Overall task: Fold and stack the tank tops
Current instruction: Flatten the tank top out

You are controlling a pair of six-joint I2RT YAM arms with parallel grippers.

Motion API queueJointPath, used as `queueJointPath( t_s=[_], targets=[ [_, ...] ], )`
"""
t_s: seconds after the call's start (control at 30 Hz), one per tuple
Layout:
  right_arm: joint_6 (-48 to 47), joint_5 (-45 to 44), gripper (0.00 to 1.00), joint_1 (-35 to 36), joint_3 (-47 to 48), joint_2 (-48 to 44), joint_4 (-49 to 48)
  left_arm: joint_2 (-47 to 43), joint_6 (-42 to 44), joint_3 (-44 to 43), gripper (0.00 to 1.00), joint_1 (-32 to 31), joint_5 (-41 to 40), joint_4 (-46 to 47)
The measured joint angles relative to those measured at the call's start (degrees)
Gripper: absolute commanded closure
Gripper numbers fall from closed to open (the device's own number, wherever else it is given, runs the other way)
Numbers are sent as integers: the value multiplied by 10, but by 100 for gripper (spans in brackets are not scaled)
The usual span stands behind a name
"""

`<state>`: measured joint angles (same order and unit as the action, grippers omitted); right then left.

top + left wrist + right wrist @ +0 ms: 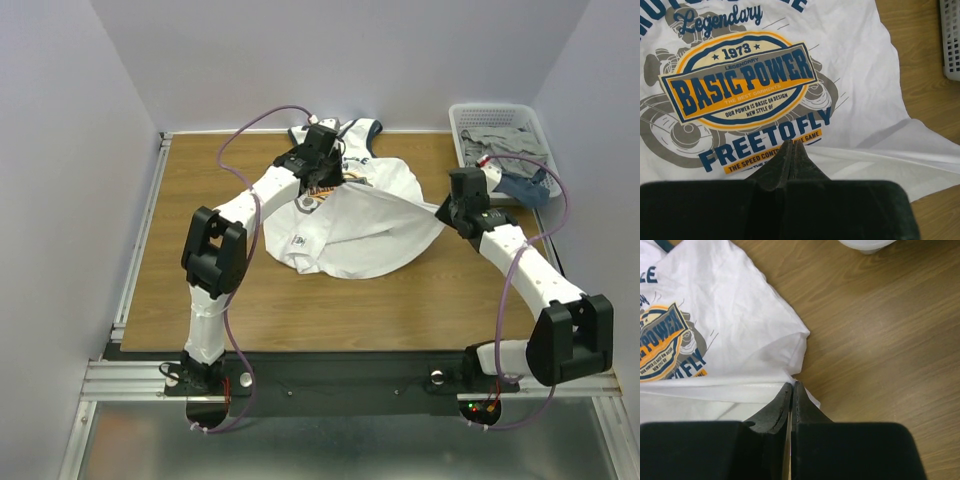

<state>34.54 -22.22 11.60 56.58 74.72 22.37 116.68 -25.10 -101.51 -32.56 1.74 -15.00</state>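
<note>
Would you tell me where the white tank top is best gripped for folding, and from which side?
Probably the hem edge of the tank top at its outer corner, coming from the right, well above the table: that corner juts thin and free over bare wood, where the right gripper pinches it. The left gripper pinches the same folded-over edge.

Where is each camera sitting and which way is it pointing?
Top external: high behind the bases, facing down onto table, tank top, basket; left arm and right arm show.
Left wrist: on the left arm, facing down along its shut left tool onto the chest print.
Right wrist: on the right arm, facing down past its shut right tool onto the tank top's corner and wood.
Shared: both wrist views show the POWER print and folded hem.
</note>
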Motion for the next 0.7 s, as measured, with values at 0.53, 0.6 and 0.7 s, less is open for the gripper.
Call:
queueJointPath(
  t_s=[0.53,0.6,0.7],
  targets=[
    [-11,2,100,0,6,31,4,-187,-84,224,55,19,-83,-11],
    [-13,6,100,0,12,38,3,-251,-107,283,62,25,-97,-2],
    [-14,18,100,0,19,47,0,-331,-142,369,73,28,-106,15]
  ],
)
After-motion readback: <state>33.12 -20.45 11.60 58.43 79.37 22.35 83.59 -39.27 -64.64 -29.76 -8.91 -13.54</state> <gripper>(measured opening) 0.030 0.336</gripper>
